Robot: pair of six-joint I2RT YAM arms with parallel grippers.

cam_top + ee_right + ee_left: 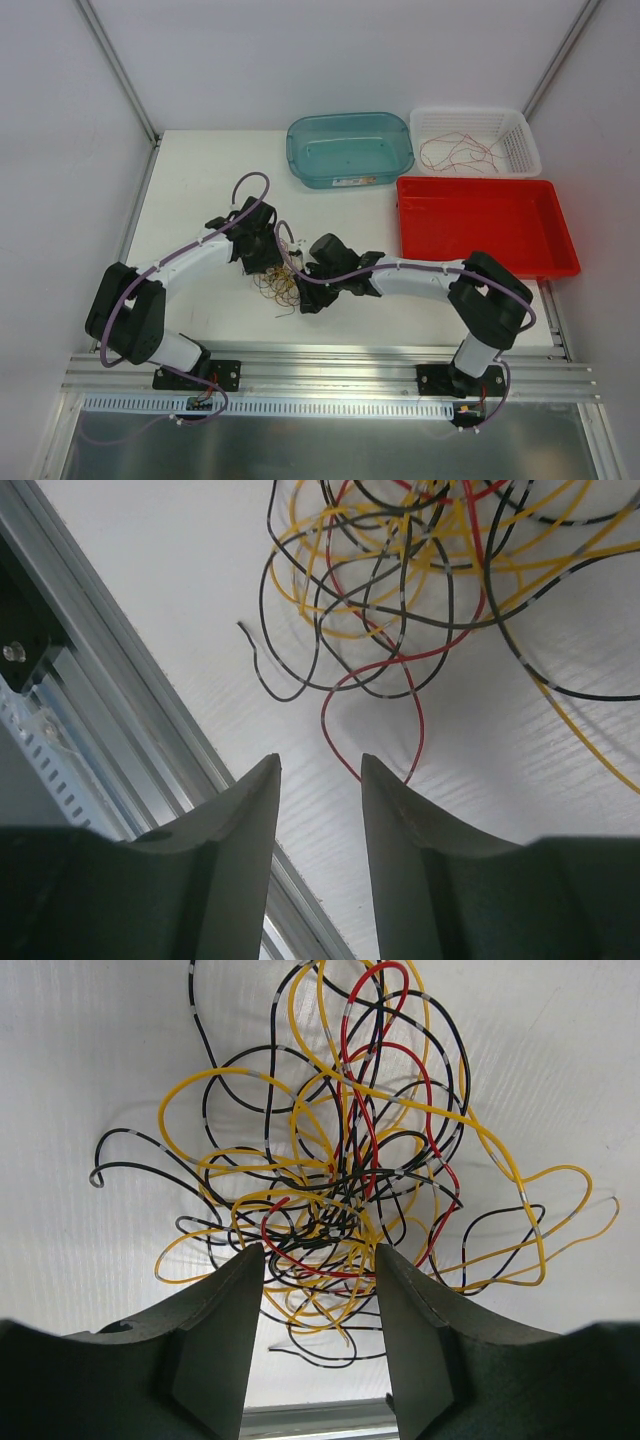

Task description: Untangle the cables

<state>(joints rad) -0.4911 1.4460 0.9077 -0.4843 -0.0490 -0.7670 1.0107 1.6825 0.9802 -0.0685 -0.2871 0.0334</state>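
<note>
Cables (278,288) heaped on the table (195,195) close to its near edge, between left gripper (320,1260) and right gripper (320,765). Tub (350,150) at mid far edge; basket (525,150) in far right corner, loose wires (460,152) in it; tray (480,225) along right edge, before the basket.

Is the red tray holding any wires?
No, the red tray shows only its bare floor, while some red wires lie in the white basket behind it.
</note>
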